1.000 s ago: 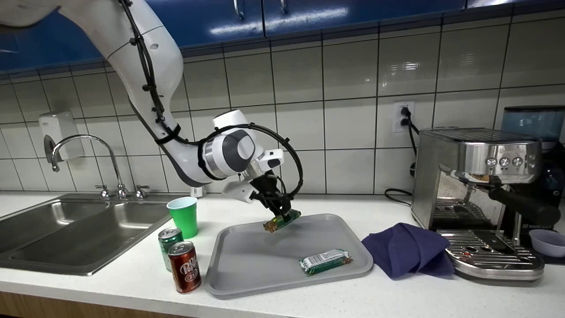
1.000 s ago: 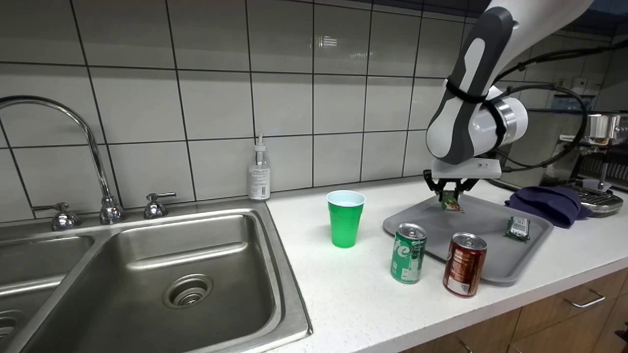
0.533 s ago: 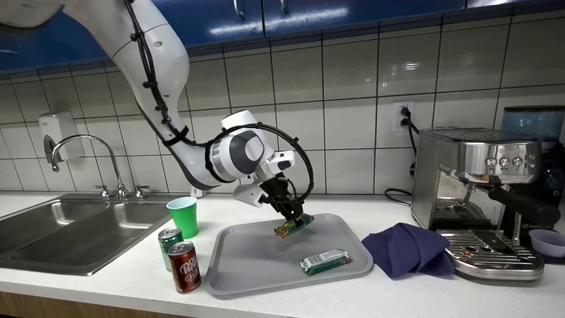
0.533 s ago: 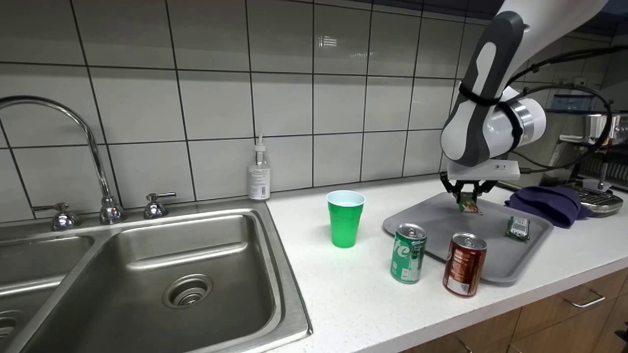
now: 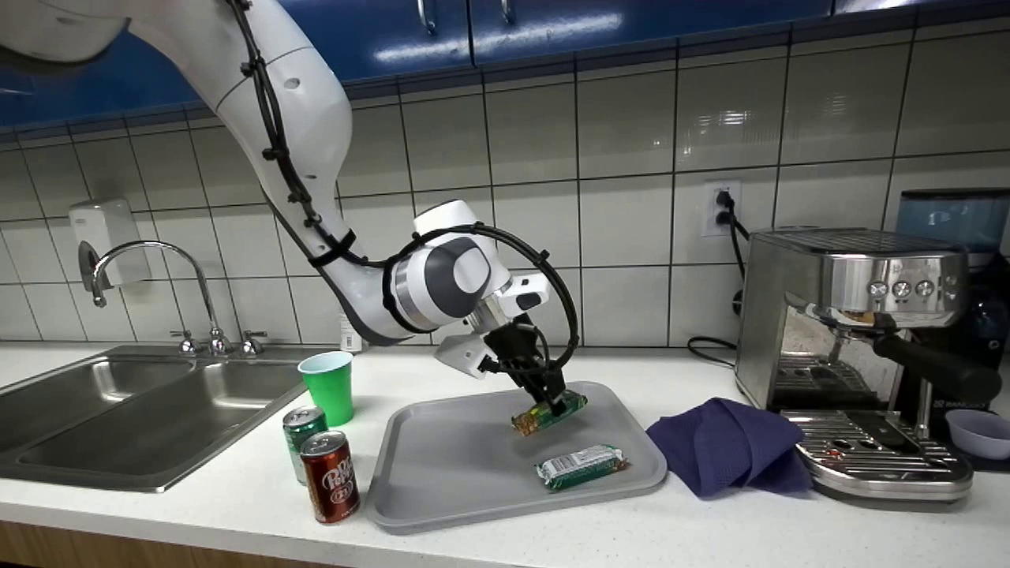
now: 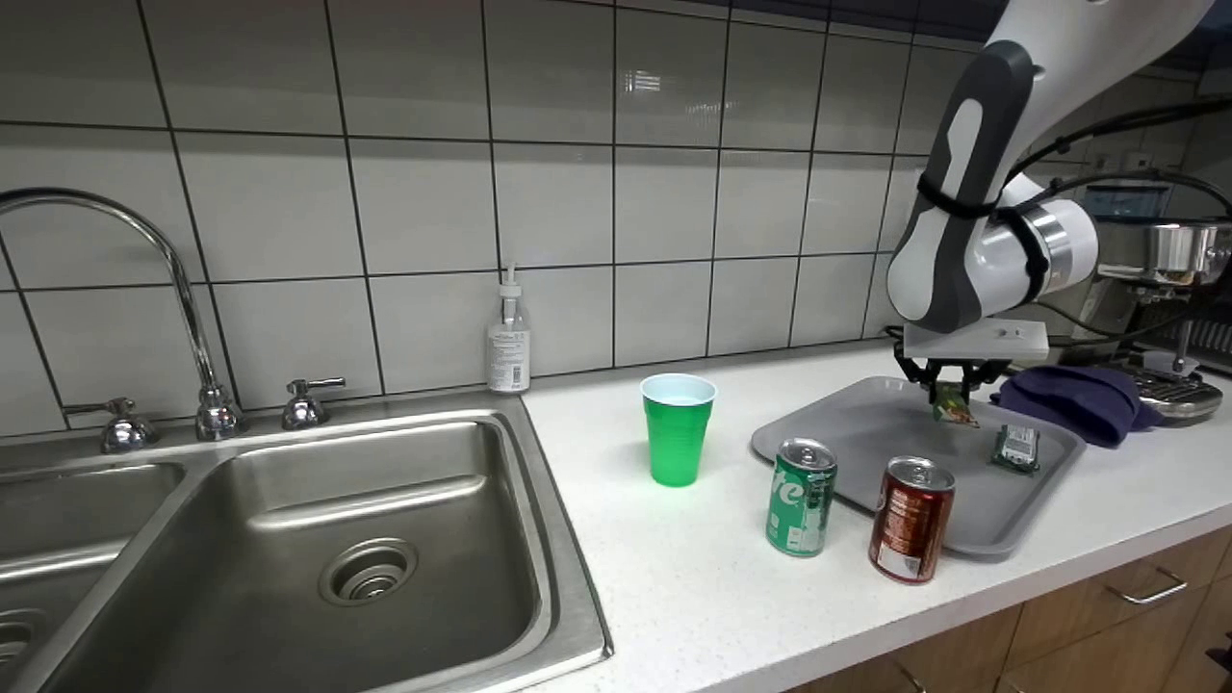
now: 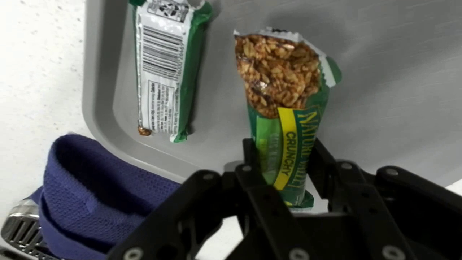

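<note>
A green-wrapped granola bar [image 7: 281,72] with a yellow stripe is pinched between both black fingers of my gripper [image 7: 283,151], which is shut on it. In an exterior view, this held bar [image 5: 530,420] hangs tilted over the grey tray [image 5: 450,473], and the gripper [image 5: 557,404] comes down on it from the upper left. A second wrapped bar [image 5: 582,467] lies on the tray close by, its barcode side up. From the wrist, that second bar [image 7: 160,72] appears left of the held one, apart from it. The fingers cover part of the held bar's lower half.
A purple cloth [image 5: 726,450] lies beside the tray, with a steel espresso machine [image 5: 860,276] behind it. On the tray's other side stand a green cup [image 6: 676,443], a green can [image 6: 802,500] and a red-brown can [image 6: 912,520]. A sink [image 6: 385,500] lies beyond them.
My gripper and the bar in it have moved to the right across the tray in both exterior views, coming slightly lower and nearer the second bar. The other objects stay where they were.
</note>
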`<state>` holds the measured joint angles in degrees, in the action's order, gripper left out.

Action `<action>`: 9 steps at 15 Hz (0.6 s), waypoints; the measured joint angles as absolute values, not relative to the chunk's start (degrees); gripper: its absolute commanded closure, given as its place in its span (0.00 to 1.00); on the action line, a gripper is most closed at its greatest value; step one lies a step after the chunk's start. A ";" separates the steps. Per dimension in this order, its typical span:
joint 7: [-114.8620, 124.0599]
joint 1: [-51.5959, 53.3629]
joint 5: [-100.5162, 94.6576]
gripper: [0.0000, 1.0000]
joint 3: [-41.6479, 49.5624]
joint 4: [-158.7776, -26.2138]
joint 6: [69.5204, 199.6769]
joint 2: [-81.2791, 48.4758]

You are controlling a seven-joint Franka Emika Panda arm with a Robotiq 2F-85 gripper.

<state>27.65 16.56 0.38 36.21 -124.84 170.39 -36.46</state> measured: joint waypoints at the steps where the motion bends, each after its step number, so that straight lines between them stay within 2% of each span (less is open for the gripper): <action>1: 27.86 16.44 0.89 0.87 36.44 -124.72 170.39 -36.86; 9: 29.27 16.13 4.35 0.87 37.34 -122.81 170.37 -40.50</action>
